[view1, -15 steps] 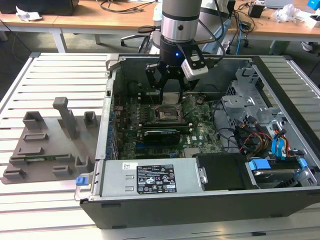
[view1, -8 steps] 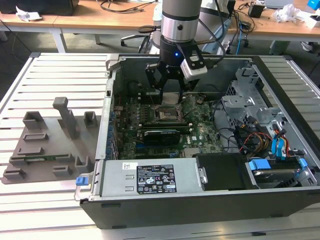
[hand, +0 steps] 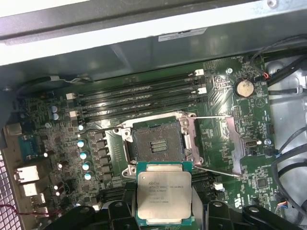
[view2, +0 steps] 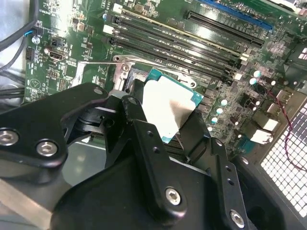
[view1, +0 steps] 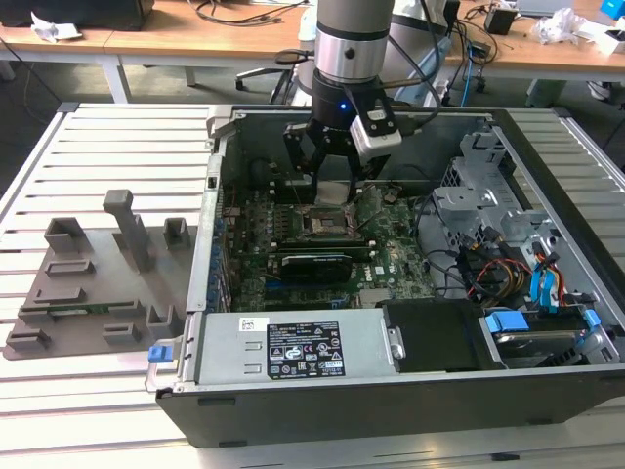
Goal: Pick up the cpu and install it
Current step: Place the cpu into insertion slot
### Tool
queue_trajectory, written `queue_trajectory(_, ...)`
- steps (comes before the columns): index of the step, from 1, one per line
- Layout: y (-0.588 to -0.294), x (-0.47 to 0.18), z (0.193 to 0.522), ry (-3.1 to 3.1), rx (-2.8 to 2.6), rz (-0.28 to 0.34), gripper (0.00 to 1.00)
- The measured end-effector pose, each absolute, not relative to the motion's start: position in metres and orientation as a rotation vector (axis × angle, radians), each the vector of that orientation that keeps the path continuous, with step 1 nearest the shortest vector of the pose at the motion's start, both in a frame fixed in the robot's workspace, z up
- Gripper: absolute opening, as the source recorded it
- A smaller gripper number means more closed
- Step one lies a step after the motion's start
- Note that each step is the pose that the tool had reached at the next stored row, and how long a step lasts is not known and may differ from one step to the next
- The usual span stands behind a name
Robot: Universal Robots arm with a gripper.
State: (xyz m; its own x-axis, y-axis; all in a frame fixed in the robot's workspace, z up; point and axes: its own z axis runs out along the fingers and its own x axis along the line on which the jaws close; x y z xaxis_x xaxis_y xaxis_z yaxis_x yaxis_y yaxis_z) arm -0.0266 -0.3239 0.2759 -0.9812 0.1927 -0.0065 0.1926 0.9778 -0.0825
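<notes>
The pincer [view1: 332,188] clenches the cpu [hand: 164,194] by opposite edges; it is probably light, stiff and fragile. The open socket [hand: 158,143] lies just beyond its tips.

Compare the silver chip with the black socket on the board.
The chip has a silvery top; the socket is black-framed. The chip hangs in the gripper, off the board; the socket sits fixed on it, open and empty. Both are square and about alike in size.

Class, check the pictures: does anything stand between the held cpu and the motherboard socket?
Nothing visible does. The cpu, gripped in the jaws, hangs close to the open socket. The socket's cover plate is swung aside and its contact bed lies bare.
</notes>
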Motion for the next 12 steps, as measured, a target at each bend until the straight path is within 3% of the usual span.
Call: queue_trajectory(12, -0.3238, -0.0266, 0.2756, -3.106, -0.424, 0.152, 0.55)
